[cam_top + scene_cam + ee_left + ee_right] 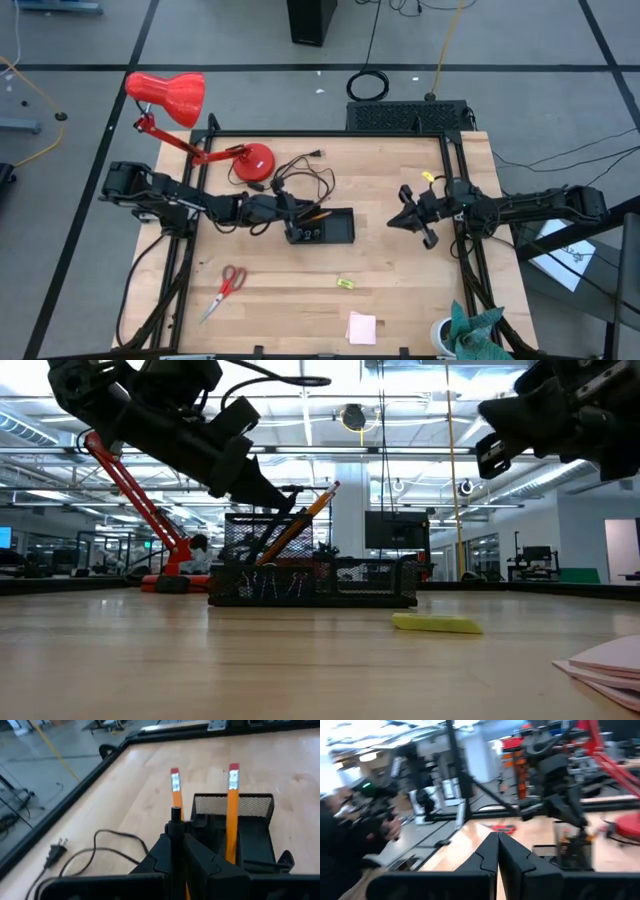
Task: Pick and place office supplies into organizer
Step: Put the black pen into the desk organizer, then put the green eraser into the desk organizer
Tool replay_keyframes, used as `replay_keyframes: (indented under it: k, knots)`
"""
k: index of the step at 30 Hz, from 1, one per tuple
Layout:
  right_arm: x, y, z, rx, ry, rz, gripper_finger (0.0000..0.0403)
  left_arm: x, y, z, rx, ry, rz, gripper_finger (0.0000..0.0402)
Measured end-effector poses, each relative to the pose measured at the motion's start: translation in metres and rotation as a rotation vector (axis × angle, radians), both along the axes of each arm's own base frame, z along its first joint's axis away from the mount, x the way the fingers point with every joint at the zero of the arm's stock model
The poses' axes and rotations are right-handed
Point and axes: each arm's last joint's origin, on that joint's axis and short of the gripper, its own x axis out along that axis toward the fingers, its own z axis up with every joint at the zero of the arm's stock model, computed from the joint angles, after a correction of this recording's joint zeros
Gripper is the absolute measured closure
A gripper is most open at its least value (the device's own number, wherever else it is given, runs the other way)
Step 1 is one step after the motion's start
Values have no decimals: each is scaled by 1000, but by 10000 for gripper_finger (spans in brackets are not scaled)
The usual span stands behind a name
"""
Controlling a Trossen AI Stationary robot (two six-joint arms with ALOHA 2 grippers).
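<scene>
The black mesh organizer stands mid-table, with two orange pencils leaning in its cup. My left gripper hovers at the cup's left end, shut on a dark pen. My right gripper is shut on nothing, raised over the table's right part. Red-handled scissors, a small yellow item and a pink sticky-note pad lie flat on the table near its front edge. Binder clips show in the organizer's front compartment. My left gripper pinches the dark pen between its two fingers, just below the pen's upper end, which sticks out past the fingertips. The fingers slant down from the table's left toward the organizer's cup. The pen's lower part is hidden behind the fingers.
A red desk lamp stands with its base at the far left, its black cord and plug looped just beyond the organizer. Bare wood lies between the organizer and the right gripper. A teal plant pot sits at the near right corner.
</scene>
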Motion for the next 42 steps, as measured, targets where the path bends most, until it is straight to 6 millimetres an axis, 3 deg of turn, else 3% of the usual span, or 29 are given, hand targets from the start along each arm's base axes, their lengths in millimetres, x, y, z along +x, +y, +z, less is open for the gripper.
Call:
replay_keyframes:
  k: [4,15,28,32,37,42]
  knots:
    - [1,-3,0,46,8,-88,399,-3,2,-5,-38,49,26,376]
    - [1,-3,0,60,17,-110,399,-4,2,-8,-48,86,28,369]
    - [1,-3,-3,76,45,-106,399,1,-7,1,95,26,-112,238]
    - [1,-3,-5,37,59,-109,399,7,-11,16,135,-92,-127,219]
    - [1,-2,-8,-29,67,-88,399,11,-39,51,118,-173,-209,215]
    - [2,3,-9,-98,56,-58,399,-6,-88,51,170,-30,-300,245]
